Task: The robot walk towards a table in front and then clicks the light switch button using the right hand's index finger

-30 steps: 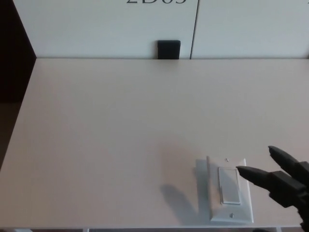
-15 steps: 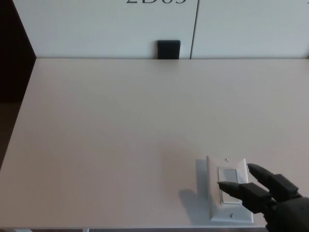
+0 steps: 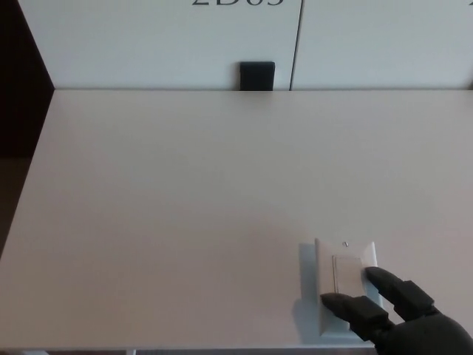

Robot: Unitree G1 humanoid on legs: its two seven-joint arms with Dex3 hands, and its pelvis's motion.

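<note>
While low over the light switch (image 3: 347, 277), right robot hand (image 3: 392, 314), fingers spread, holding nothing

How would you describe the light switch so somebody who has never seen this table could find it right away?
Start from the wide pale table and go to its near edge, toward the right corner. There a white rectangular light switch lies flat, with the robot's black right hand covering its lower part. It is the only thing lying on the tabletop.

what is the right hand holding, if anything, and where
Nothing is held. The right hand lies over the lower part of the light switch, fingers apart, not gripping it.
</note>
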